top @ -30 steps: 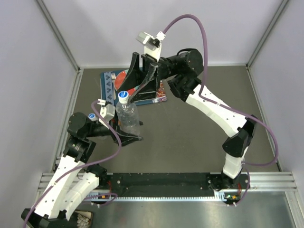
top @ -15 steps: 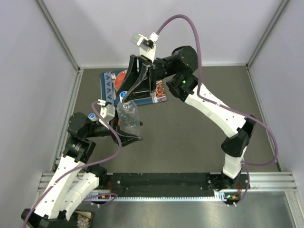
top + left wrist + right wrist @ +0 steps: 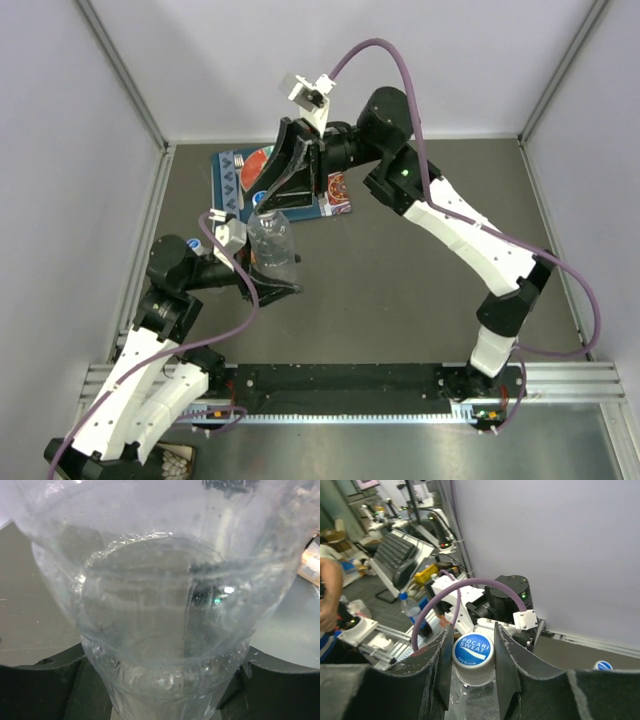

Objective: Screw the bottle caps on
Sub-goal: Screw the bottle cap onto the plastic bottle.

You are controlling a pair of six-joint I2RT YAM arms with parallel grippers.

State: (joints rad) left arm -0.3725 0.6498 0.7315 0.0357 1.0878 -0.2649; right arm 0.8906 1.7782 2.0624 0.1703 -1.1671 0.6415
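A clear plastic bottle [image 3: 273, 246] stands upright, with my left gripper [image 3: 268, 270] shut on its lower body. In the left wrist view the bottle [image 3: 160, 605] fills the frame, and the dark fingers [image 3: 40, 690] press in at the bottom corners. From above, my right gripper [image 3: 266, 207] covers the bottle's top. The right wrist view shows a white bottle cap [image 3: 473, 652] with a blue printed top sitting on the bottle's neck. My right gripper [image 3: 473, 656] is shut on that cap, one finger [image 3: 441, 666] against each side.
A red-and-teal patterned plate [image 3: 235, 176] lies behind the bottle, partly under the right arm. A second blue-topped cap [image 3: 603, 666] sits on another clear bottle near the left arm. Pale walls with metal rails enclose the table on three sides.
My right gripper has come down over the bottle's top and its jaws have closed in on the cap. The left arm and the bottle have stayed in place.
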